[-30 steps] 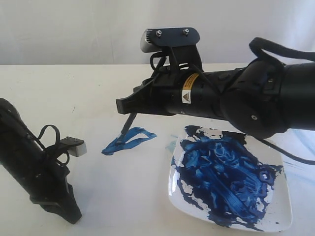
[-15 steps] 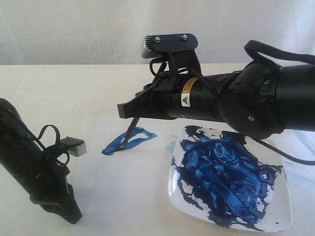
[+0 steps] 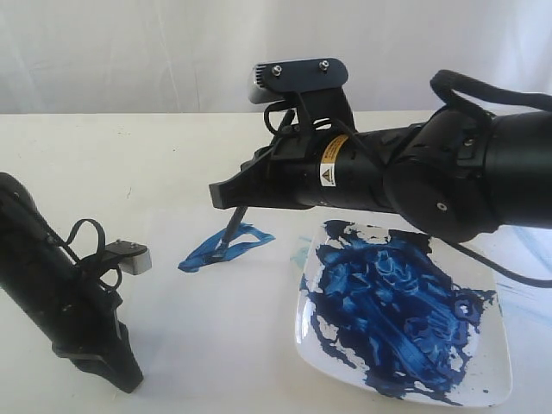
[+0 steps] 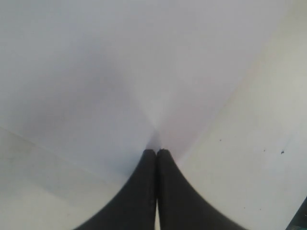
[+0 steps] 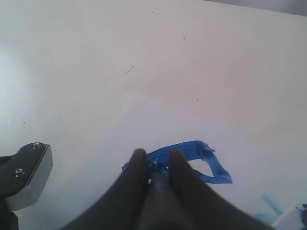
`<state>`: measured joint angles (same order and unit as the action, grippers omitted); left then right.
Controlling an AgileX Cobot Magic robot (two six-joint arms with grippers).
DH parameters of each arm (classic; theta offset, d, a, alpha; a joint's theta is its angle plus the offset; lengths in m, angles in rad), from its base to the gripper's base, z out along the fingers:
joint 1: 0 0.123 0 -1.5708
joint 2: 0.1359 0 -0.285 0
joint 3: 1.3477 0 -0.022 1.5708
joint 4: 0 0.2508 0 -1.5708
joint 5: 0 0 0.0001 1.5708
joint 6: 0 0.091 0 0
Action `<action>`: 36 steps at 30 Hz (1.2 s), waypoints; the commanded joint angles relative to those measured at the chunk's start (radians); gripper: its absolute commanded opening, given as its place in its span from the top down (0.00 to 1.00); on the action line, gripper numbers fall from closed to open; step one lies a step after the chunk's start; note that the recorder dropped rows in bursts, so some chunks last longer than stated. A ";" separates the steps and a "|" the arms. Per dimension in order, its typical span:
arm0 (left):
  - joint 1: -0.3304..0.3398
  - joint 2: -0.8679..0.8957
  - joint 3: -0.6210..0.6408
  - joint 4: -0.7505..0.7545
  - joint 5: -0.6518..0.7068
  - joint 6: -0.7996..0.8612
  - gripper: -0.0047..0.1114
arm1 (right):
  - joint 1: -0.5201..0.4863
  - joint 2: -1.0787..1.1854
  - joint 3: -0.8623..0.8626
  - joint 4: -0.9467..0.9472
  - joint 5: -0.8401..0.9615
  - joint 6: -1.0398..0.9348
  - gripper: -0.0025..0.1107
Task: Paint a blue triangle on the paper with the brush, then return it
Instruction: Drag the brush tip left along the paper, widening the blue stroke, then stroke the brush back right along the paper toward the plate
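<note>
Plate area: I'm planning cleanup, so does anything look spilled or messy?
Yes. The plate is smeared with dark-blue paint almost to its rim, and a faint pale-blue smear marks the paper just off its edge, apart from the blue triangle.

Triangle [image 3: 226, 246] on paper [image 5: 168, 124], left of plate [image 3: 493, 349]; brush [image 3: 233, 226] tip on triangle.
</note>
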<state>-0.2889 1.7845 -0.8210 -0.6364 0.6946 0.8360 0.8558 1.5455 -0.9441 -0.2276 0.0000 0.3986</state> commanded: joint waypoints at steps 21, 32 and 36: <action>-0.003 0.002 0.006 -0.006 0.024 0.004 0.96 | -0.033 -0.027 0.000 -0.012 0.049 -0.036 0.98; -0.003 0.002 0.006 -0.006 0.026 0.004 0.96 | -0.060 -0.042 0.000 -0.012 0.060 -0.036 0.98; -0.003 0.002 0.006 -0.006 0.026 0.004 0.96 | -0.060 -0.042 0.000 -0.012 0.075 -0.036 0.98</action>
<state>-0.2889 1.7845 -0.8210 -0.6364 0.6985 0.8360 0.8074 1.5127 -0.9441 -0.2276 0.0596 0.3753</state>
